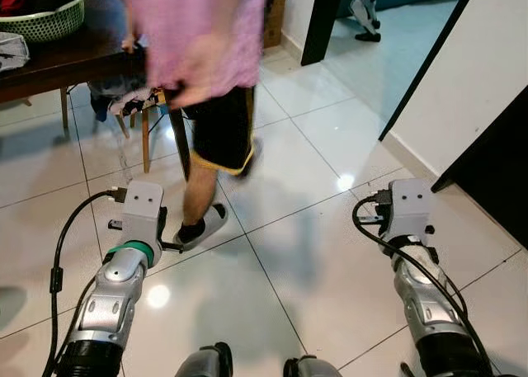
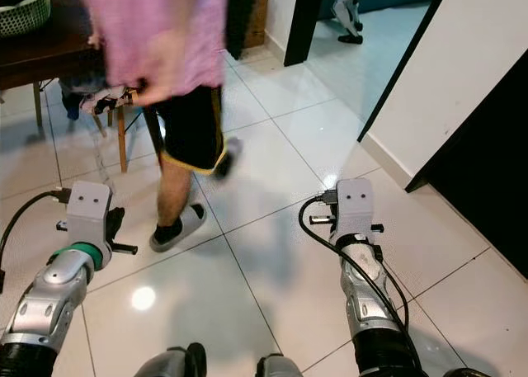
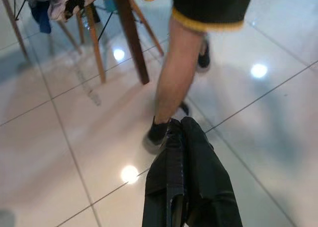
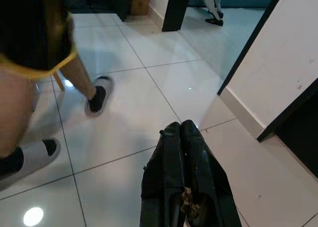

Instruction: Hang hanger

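Left pincer [image 3: 180, 121]: black fingers pressed together, nothing between them, held low over the glossy white tiled floor [image 1: 313, 253], aimed toward 12 o'clock. Left arm at roughly 8 o'clock in the head view, grey wrist box uppermost.

Right pincer [image 4: 180, 123]: black fingers likewise pressed together, nothing pinched, aimed toward 12 o'clock over the same tiles. Right arm at roughly 4 o'clock in the head view.

Hanger: location and direction of long axis cannot be told from these views.

At 11 to 12 o'clock, close ahead: blurred person in loose pink shirt [image 1: 198, 30], with black shorts with yellow hem [image 1: 221, 129], black socks and pale slippers. Nearer foot [image 1: 200, 226] planted on the tiles just beyond the left wrist; other foot [image 4: 97, 99] lifted at the heel, farther off.

At 10 o'clock: dark wooden table [image 1: 58, 59] carrying a green latticed plastic basket [image 1: 49, 22] heaped with red cloth. Beneath and beside its edge, slim wooden chair legs [image 3: 94, 48] and draped mixed clothing [image 3: 59, 1].

At 1 o'clock: dark door frame [image 1: 322, 22] opening onto a bluish-floored room. At 2 to 3 o'clock: white wall [image 1: 470, 72] with pale skirting, then a black panel [image 1: 499, 179] standing on the floor.
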You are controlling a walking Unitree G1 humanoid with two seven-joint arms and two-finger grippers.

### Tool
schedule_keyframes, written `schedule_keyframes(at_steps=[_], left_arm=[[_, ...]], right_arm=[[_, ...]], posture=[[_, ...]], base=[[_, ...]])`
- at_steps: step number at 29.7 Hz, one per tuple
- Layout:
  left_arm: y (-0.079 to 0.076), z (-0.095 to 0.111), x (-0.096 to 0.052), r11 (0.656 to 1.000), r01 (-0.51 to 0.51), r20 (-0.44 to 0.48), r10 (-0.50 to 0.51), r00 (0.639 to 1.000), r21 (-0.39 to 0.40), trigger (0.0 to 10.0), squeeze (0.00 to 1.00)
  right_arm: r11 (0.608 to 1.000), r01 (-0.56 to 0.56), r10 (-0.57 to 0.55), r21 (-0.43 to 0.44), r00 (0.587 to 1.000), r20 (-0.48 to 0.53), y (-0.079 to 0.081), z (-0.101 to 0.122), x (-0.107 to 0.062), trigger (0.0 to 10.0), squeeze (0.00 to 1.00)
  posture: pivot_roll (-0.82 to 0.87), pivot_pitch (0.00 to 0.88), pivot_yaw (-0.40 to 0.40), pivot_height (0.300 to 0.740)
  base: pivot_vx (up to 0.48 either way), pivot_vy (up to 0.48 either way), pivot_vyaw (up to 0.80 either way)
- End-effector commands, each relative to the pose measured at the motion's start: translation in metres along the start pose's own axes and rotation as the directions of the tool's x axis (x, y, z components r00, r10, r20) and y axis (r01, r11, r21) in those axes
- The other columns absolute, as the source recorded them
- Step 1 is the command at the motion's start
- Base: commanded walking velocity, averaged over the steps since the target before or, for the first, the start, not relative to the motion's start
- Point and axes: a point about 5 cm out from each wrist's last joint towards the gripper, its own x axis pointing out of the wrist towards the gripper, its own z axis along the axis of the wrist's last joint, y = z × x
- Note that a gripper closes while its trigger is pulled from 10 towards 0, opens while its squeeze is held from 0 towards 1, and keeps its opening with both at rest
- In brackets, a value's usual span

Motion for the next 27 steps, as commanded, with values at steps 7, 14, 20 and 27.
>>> schedule_keyframes(at_steps=[7, 14, 20, 27], left_arm=[[-0.003, 0.017, 0.008, 1.000, 0.009, 0.065, -0.010, 0.998, 0.016, 10.0, 0.00], [-0.009, 0.020, 0.010, 1.000, 0.014, 0.095, -0.014, 0.995, 0.000, 10.0, 0.00], [-0.010, 0.017, 0.008, 1.000, 0.006, 0.095, -0.007, 0.995, 0.011, 10.0, 0.00], [-0.011, 0.005, 0.003, 1.000, 0.022, 0.059, -0.021, 0.998, -0.020, 10.0, 0.00]], right_arm=[[1.000, 0.020, -0.020, 0.010, 1.000, 0.000, 0.001, -0.001, 0.003, 10.0, 0.00], [1.000, 0.026, -0.026, -0.003, 1.000, 0.004, -0.006, -0.003, 0.000, 10.0, 0.00], [0.999, 0.030, -0.030, -0.010, 1.000, 0.003, -0.009, -0.004, 0.001, 10.0, 0.00], [1.000, 0.030, -0.029, -0.008, 0.999, 0.015, -0.010, -0.001, -0.001, 10.0, 0.00]], posture=[[-0.04, 0.000, 0.031, 0.740], [-0.05, 0.000, 0.023, 0.740], [-0.05, 0.000, 0.017, 0.740], [-0.06, 0.009, 0.024, 0.740]], base=[[0.000, 0.000, 0.00], [0.000, 0.000, 0.00], [0.000, 0.000, 0.00], [0.000, 0.000, 0.00]])
